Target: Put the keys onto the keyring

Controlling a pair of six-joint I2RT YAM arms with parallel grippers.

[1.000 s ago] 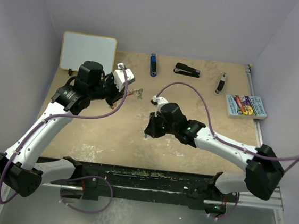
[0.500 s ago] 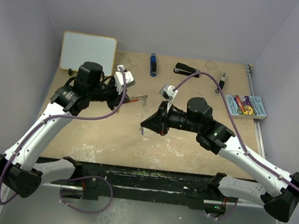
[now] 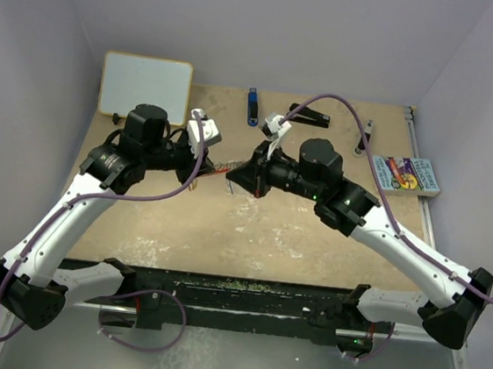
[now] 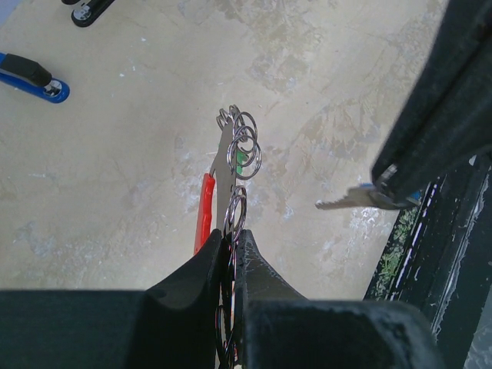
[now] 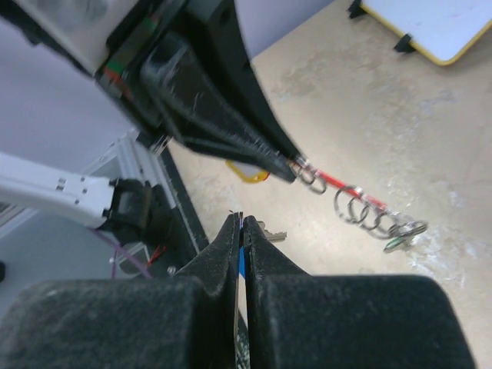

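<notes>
We found the left gripper (image 4: 231,235) clamped on the keyring (image 4: 205,212) — light, floppy — and the right gripper (image 5: 241,220) pinching a slippery key (image 4: 343,203), judged best held at its tag.

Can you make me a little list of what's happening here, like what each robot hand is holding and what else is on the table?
left gripper: shut on the keyring
keyring parts: red clip, silver rings
right gripper: shut on a key with a blue tag
key and keyring: close together, not touching
back of the table: whiteboard, blue stick, black stapler
right edge: booklet
</notes>
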